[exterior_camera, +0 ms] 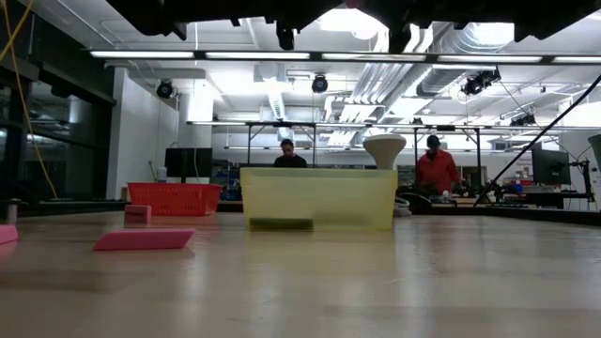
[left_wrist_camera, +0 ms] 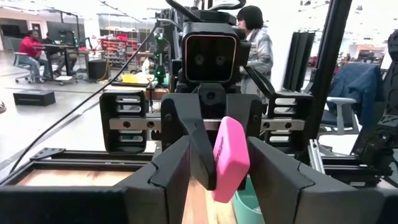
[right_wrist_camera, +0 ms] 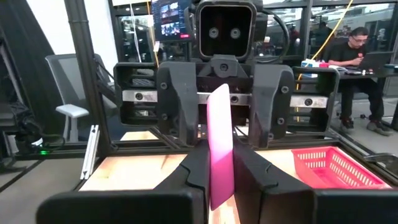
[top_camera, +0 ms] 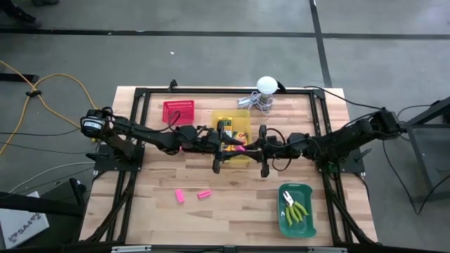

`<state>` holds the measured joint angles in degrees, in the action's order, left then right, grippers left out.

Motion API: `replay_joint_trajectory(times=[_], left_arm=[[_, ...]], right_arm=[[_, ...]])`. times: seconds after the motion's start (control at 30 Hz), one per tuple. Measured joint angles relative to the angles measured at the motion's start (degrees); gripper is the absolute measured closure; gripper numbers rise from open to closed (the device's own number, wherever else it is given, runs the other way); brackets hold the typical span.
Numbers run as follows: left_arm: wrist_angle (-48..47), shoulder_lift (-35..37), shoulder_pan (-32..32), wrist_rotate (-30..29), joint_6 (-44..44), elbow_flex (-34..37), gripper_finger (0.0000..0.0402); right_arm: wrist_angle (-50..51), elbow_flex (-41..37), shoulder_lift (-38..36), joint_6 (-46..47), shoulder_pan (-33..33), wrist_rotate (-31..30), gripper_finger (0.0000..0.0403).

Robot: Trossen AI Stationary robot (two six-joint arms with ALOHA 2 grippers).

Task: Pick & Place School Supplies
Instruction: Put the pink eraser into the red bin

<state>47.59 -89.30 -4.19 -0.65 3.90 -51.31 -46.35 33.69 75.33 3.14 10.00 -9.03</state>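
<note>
Above yellow bin [top_camera: 242, 126], claws [top_camera: 239, 147] facing.

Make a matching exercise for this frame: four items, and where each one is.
Items:
1. green bin
2. yellow bin
3. raised pink eraser
4. loose pink erasers

Places or states:
A. lying on the bare table top
B. holds crayon boxes
C. holds tools with yellow-green handles
D. clamped in the right gripper, above the yellow bin

Pairs: 1-C, 2-B, 3-D, 4-A
</note>
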Motion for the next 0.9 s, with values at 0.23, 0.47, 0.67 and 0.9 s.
replay_joint_trajectory(times=[0.23,0.47,0.67,0.9], left_arm=[[0.0,0.0,0.0,-0.7,-0.1,0.0,0.0252],[0.0,0.0,0.0,-0.7,-0.1,0.0,0.0260],[0.0,0.0,0.0,-0.7,0.4,0.0,0.0314],[-0.3,0.1,0.0,-0.7,0.5,0.0,0.0364]], right_arm=[[0.3,0.0,0.0,0.0,0.0,0.0,0.0370],[1.0,0.0,0.0,0.0,0.0,-1.5,0.0370],[1.0,0.0,0.0,0.0,0.0,-1.5,0.0370],[1.0,0.0,0.0,0.0,0.0,-1.5,0.0370]])
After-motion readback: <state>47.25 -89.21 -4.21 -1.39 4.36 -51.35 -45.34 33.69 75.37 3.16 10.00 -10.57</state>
